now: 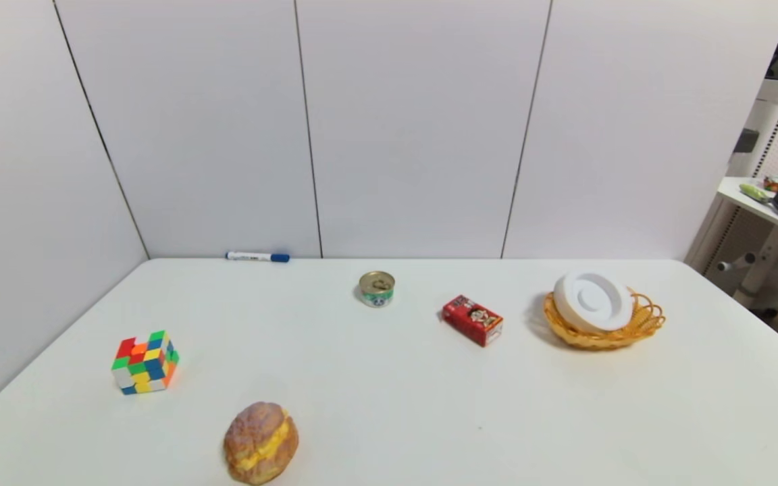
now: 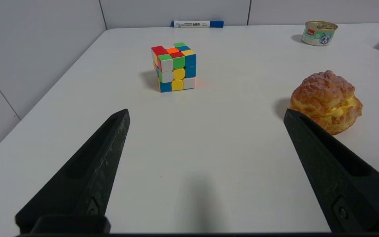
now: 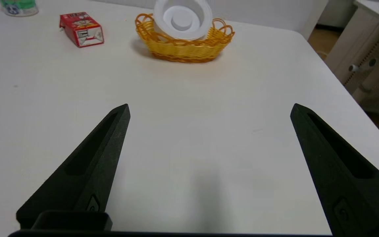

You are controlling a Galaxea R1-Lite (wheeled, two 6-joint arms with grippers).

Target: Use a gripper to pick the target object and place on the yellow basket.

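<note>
The white ringed disc (image 1: 593, 300) lies tilted in the yellow basket (image 1: 639, 329) at the table's right rear; it leans on the basket's left rim. The right wrist view shows the disc (image 3: 183, 18) and the basket (image 3: 184, 49) well ahead of my right gripper (image 3: 209, 108), which is open and empty over bare table. My left gripper (image 2: 206, 113) is open too, holding nothing, low over the near left part of the table. Neither gripper shows in the head view.
A red carton (image 1: 473, 319) lies left of the basket, a small metal can (image 1: 377, 288) farther left. A colour cube (image 1: 145, 362) and a cream bun (image 1: 261, 442) sit near left. A blue marker (image 1: 257, 256) lies by the back wall. The table's right edge (image 3: 337, 82) drops off.
</note>
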